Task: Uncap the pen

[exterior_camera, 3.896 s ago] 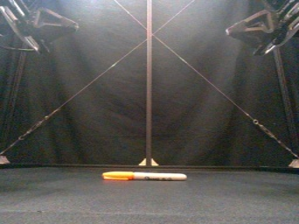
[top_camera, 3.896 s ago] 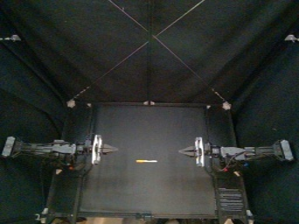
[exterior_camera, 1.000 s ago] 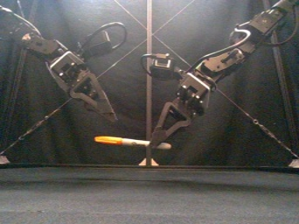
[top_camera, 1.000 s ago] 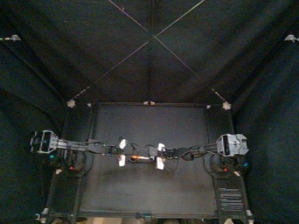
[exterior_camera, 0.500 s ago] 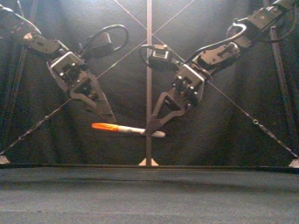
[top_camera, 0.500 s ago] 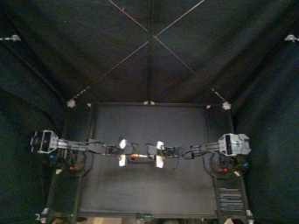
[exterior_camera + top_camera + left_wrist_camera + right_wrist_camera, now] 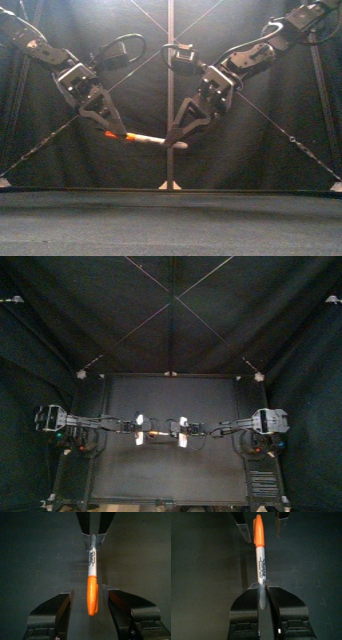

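1. position. the pen [image 7: 154, 141] was clear of the bench [image 7: 160, 396], hanging in the air over its middle between the two arms. it lay nearly level in the front view, with the orange end a little higher than the grey end.
2. progress, done. judged from the lie of things, the lift and the first grasp were complete: the pen was raised and brought within reach of both arms.
3. progress, left. the orange cap [image 7: 258, 531] was seated on the white barrel, and no gap showed at the joint in either wrist view. the uncapping itself was not yet done. what remained, by this reading, was a firm grip on the cap and a pull along the pen's axis.
4. right tool [image 7: 261, 589]. its jaws were closed narrowly on the grey rear end of the pen and carried the pen's weight. the barrel ran straight out from between them toward the other arm.
5. left tool [image 7: 91, 594]. its jaws stood one on each side of the cap and bracketed it. a dark gap showed between the cap and each jaw in the left wrist view, so the jaws were wide open, much wider than the cap, and not clamping it. the front view did not settle whether either jaw brushed the cap.
6. alignment. the two tools faced each other along the pen, cap end to the left arm and grey end to the right, which suited a straight pull apart.
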